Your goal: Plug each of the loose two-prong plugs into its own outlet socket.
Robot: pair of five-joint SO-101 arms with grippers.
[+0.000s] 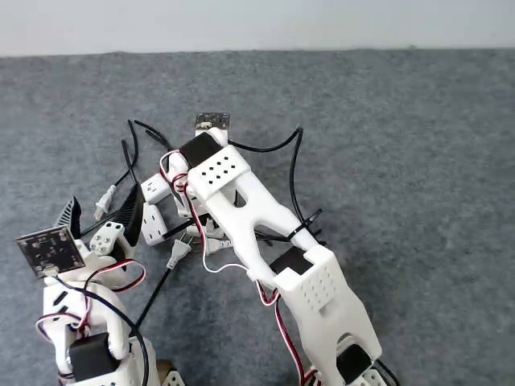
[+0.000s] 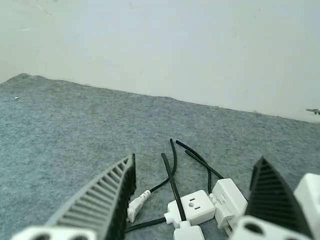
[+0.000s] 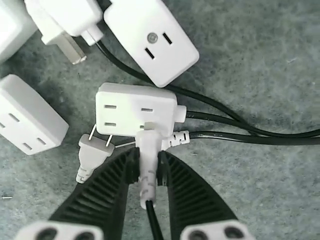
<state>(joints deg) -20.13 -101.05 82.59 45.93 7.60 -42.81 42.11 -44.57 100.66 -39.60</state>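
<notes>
— What covers the table [image 3: 260, 75]?
— Grey cloth, felt-like, matt and rough, with a short nap.
— And the outlet sockets [image 3: 135, 107]?
— Smooth white plastic with a faint sheen. The loose plug [image 3: 95, 152] is the same, with bare metal prongs. The gripped plug [image 3: 148, 175] has a ribbed plastic neck.
— The cables [image 3: 240, 131]?
— Black, with smooth sheathing. The right pincer [image 3: 147, 161] has matt black, ribbed plastic fingers [image 3: 107, 195].

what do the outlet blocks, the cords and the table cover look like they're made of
Outlet blocks: hard white plastic, smooth with a slight sheen, by the moulded edges.
Cords: black flexible sheath, likely rubber or vinyl; they bend freely.
Table cover: grey felt or short carpet, matte and fuzzy.
</notes>
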